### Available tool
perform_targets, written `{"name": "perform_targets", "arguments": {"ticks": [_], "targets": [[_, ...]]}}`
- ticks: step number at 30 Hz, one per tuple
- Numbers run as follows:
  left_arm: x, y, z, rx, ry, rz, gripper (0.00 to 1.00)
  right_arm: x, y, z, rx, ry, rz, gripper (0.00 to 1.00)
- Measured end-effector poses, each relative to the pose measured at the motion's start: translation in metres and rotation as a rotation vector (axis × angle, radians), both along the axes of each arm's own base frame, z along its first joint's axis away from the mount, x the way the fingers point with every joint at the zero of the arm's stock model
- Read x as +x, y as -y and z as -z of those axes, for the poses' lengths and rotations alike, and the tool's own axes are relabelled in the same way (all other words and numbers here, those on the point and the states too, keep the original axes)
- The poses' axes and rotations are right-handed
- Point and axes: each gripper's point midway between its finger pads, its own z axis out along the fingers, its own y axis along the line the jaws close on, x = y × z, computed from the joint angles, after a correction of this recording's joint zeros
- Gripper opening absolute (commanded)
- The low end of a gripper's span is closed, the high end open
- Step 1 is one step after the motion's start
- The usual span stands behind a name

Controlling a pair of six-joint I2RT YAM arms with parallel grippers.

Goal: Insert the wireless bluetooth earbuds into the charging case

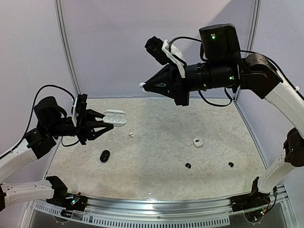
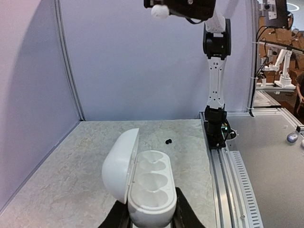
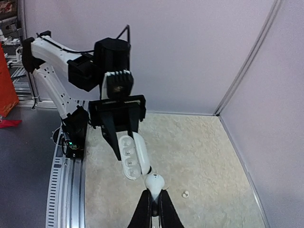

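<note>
Centre-left of the top view, left gripper (image 1: 105,122) pinched the open white case (image 1: 115,117), raised off the table (image 1: 166,118), likely as a target. Upper centre, right gripper (image 1: 145,86) pinched a white bud (image 1: 141,85).
Left wrist view: lid swung left, cavities looked empty.
Right wrist view: bud still short of the case and higher, not yet lined up for insertion.

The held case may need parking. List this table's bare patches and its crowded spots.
Bare: the far right corner behind the small white case; the middle strip between that case and the loose white earbud; the near strip beside the black case. Crowded: near right, around two black earbuds, and far left, where the left jaws hold the open case.
</note>
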Motion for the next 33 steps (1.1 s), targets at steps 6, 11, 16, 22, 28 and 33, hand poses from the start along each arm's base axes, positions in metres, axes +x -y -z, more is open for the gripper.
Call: {"name": "perform_targets", "arguments": {"ticks": [6,11,16,22,28,33], "targets": [[-0.009,0.004,-0.003,0.012,0.036,0.042,0.00,-0.036,-0.036,-0.010,-0.032,0.143,-0.118,0.00],[-0.013,0.006,-0.001,0.042,0.067,0.061,0.00,-0.039,-0.062,0.036,-0.191,0.203,-0.150,0.00],[-0.016,0.006,0.001,0.064,0.080,0.067,0.00,-0.038,-0.065,0.072,-0.318,0.219,-0.168,0.00],[-0.018,0.008,0.004,0.077,0.087,0.073,0.00,-0.035,-0.059,0.078,-0.362,0.244,-0.163,0.00],[-0.016,0.008,0.006,0.084,0.093,0.062,0.00,-0.033,-0.061,0.084,-0.383,0.256,-0.167,0.00],[-0.017,0.009,0.005,0.084,0.096,0.062,0.00,-0.032,-0.064,0.089,-0.395,0.259,-0.173,0.00]]}}
